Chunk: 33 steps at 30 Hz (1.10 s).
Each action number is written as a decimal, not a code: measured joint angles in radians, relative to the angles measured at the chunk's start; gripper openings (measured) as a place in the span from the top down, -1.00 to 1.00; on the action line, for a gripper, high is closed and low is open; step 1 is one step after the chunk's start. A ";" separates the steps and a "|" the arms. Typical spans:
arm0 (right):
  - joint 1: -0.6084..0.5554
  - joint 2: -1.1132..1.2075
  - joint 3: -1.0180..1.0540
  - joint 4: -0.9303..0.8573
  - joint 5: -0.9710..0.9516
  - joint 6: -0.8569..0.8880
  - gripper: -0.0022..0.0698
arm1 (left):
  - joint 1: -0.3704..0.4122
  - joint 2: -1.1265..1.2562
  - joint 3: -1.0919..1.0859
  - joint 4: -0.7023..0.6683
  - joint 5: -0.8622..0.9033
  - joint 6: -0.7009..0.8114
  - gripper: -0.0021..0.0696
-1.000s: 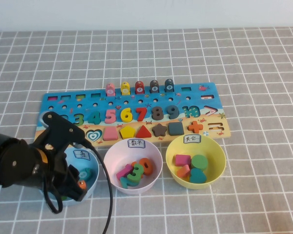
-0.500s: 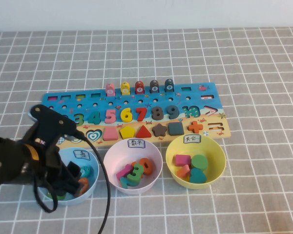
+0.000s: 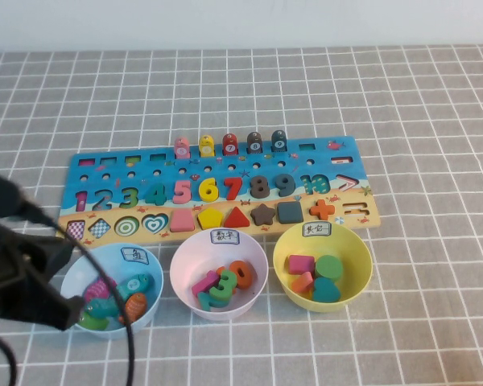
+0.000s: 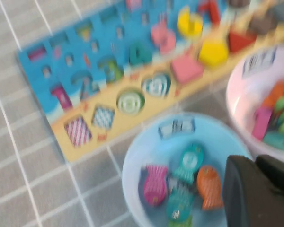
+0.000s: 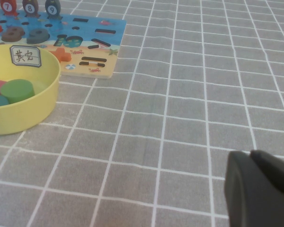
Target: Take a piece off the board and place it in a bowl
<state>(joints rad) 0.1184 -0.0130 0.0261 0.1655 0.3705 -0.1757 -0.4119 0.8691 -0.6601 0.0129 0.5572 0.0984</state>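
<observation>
Piece (image 3: 134, 283) lies in bowl (image 3: 80, 273) w/ other fish; left gripper (image 3: 32, 301) near-left of it, right gripper (image 5: 262, 189) parked over worktop, jaws shut and empty on both; drop step looks done, next just retreat

You have three bowls in front of you: one pale blue bowl (image 3: 74, 275), one pink bowl (image 3: 185, 251) and one yellow bowl (image 3: 358, 253). There is one board (image 3: 322, 149). Its peg row (image 3: 230, 145) carries five pegs. The pale blue bowl holds at least four fish: one pink fish (image 4: 155, 183), one orange fish (image 4: 209, 185) and two teal fish (image 4: 191, 161). There are two grippers: the left gripper (image 3: 60, 310) beside the pale blue bowl, and the right gripper (image 5: 260, 189) over bare cloth.
</observation>
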 joint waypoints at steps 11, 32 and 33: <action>0.000 0.000 0.000 0.000 0.000 0.000 0.99 | 0.000 -0.375 0.265 -0.269 -0.256 -0.025 0.93; 0.000 0.000 0.000 0.000 0.000 0.000 0.99 | 0.000 -0.513 0.515 -0.177 -0.625 0.041 0.94; 0.000 0.000 0.000 0.000 0.000 0.000 0.99 | 0.004 -0.545 0.535 -0.175 -0.639 0.048 0.94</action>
<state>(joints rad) 0.1184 -0.0130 0.0261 0.1655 0.3705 -0.1757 -0.4077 0.3241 -0.1246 -0.1616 -0.0821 0.1462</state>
